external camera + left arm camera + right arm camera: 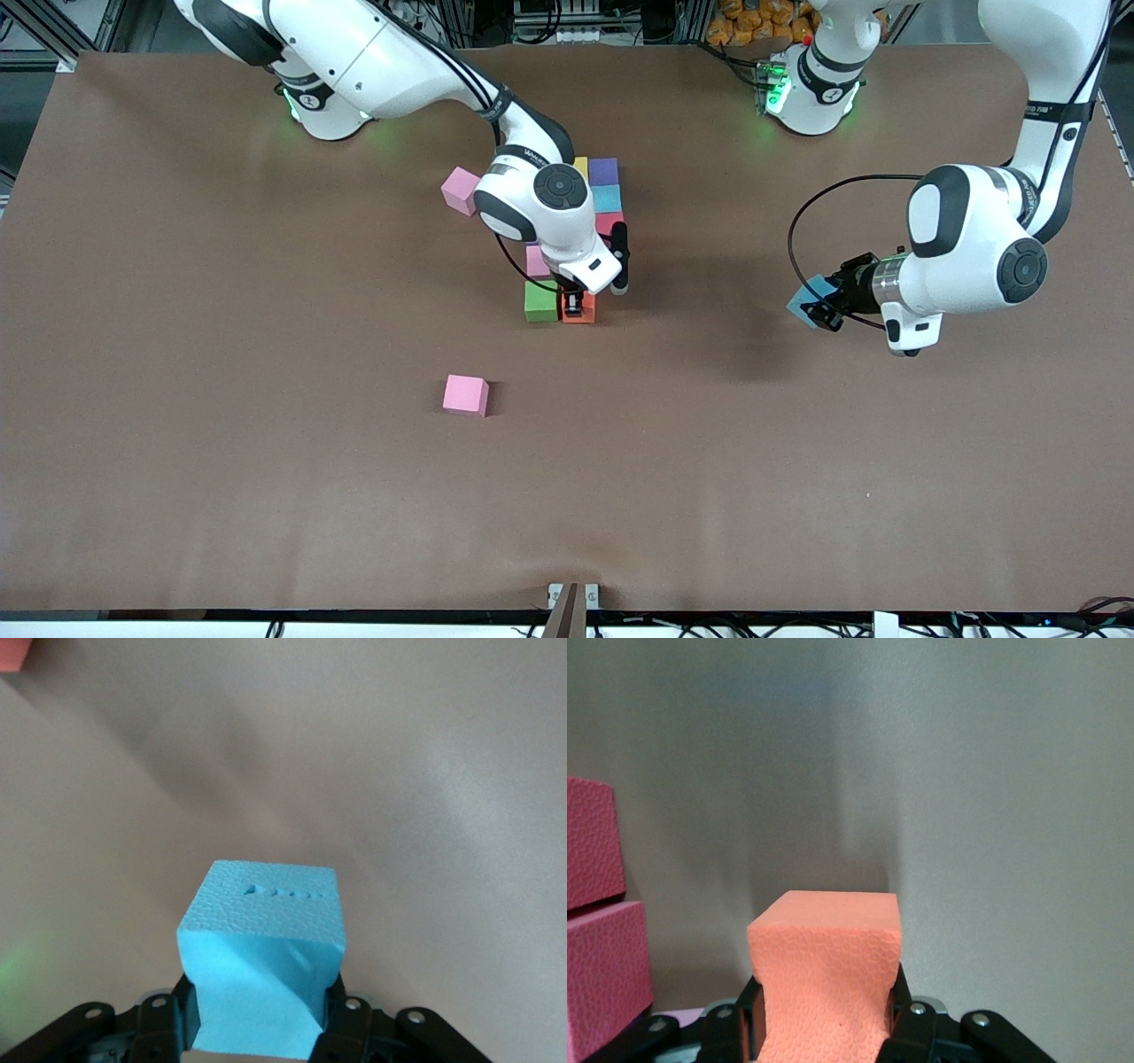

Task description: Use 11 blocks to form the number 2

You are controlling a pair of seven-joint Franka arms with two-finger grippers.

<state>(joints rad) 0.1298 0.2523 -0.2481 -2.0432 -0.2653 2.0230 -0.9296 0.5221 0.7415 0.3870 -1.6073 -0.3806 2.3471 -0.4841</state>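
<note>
The partly built number 2 [606, 198] lies mid-table: yellow [580, 165], purple [603, 170], light blue and red [609, 221] blocks, then a pale pink one [537, 261] and a green one [539, 301] nearer the front camera. My right gripper [574, 306] is shut on an orange block [580, 312] [824, 966], low beside the green one; the right arm hides the cluster's middle. My left gripper [822, 310] is shut on a light blue block [806, 299] [261, 948], held above bare table toward the left arm's end.
Two loose pink blocks lie apart from the cluster: one [460, 190] beside it toward the right arm's end, one [466, 394] nearer the front camera. Two pink-red blocks [598, 904] show beside the orange one in the right wrist view.
</note>
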